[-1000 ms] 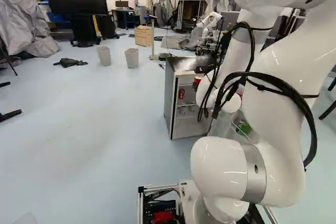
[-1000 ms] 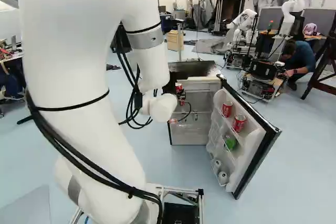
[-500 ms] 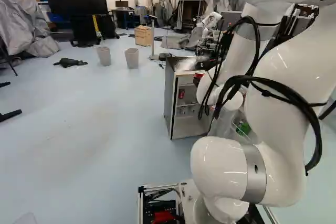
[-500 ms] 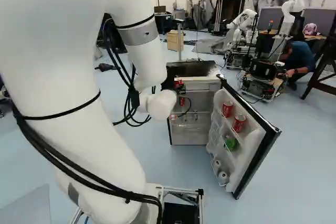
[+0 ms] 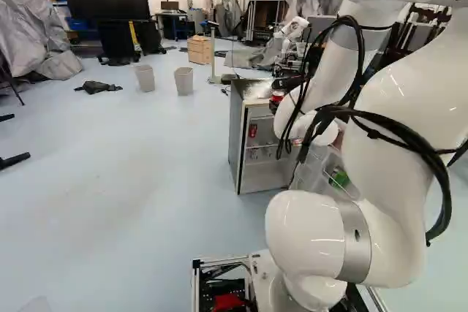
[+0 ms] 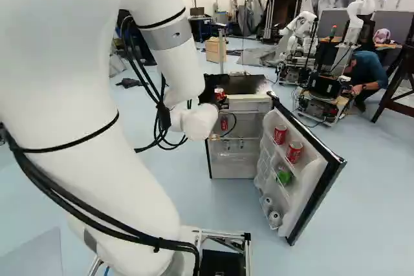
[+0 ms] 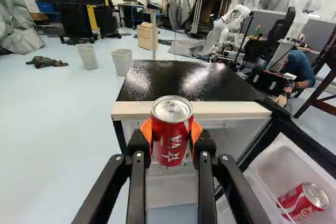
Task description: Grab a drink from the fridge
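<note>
In the right base view my gripper (image 6: 211, 95) is at the front of the fridge (image 6: 236, 84), level with its top. The gripper (image 7: 172, 134), in the wrist view, is shut on a red can (image 7: 171, 148), with an orange pad on either side. The can is upright, in front of the fridge top's pale front edge. The fridge door (image 6: 312, 176) stands wide open. Its shelves hold two red cans (image 6: 279, 134) (image 6: 294, 152), a green item (image 6: 284, 176) and pale cans (image 6: 274, 218) low down. Another red can (image 5: 252, 130) is inside the fridge.
Two grey bins (image 7: 122, 61) (image 7: 87, 56) stand on the floor beyond the fridge, near a wooden drawer unit (image 7: 147, 36). Another robot (image 6: 301, 30) is further back. The open door juts out toward the base, to the right of the arm in the right base view.
My gripper has risen with the red can, from lower at the fridge front to the height of its top. The base and the fridge door have stayed still.
</note>
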You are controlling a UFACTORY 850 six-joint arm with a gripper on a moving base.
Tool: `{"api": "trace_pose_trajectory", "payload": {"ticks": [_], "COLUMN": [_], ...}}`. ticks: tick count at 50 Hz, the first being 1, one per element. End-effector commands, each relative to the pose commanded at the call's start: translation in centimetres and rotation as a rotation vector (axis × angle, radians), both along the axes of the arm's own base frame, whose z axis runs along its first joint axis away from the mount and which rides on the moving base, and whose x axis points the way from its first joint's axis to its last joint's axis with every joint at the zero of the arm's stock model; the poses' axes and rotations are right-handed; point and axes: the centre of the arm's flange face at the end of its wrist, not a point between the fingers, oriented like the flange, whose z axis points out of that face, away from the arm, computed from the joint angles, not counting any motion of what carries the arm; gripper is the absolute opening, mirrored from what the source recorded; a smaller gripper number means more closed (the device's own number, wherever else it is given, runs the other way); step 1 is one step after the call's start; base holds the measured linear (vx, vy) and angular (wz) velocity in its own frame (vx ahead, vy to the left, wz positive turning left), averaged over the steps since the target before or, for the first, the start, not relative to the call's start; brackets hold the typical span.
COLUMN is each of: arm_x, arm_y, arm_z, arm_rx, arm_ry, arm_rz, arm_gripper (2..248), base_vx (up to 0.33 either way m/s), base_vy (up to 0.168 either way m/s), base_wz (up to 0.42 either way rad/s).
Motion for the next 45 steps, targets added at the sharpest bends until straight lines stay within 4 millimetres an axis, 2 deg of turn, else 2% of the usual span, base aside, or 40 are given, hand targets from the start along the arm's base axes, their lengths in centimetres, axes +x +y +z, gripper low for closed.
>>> {"api": "trace_pose_trajectory", "payload": {"ticks": [22,45], "arm_x": [1.4,3.8], "arm_y": [-0.2,-0.5], "arm_z": [1.6,3.3], "arm_rx": [-0.016,-0.032], "arm_ry": [0.012,0.027], "arm_rz": [0.003,0.009], "arm_gripper": [92,92], "base_vx": [0.000,0.000], "base_vy": [0.000,0.000], "base_wz": [0.000,0.000]}}
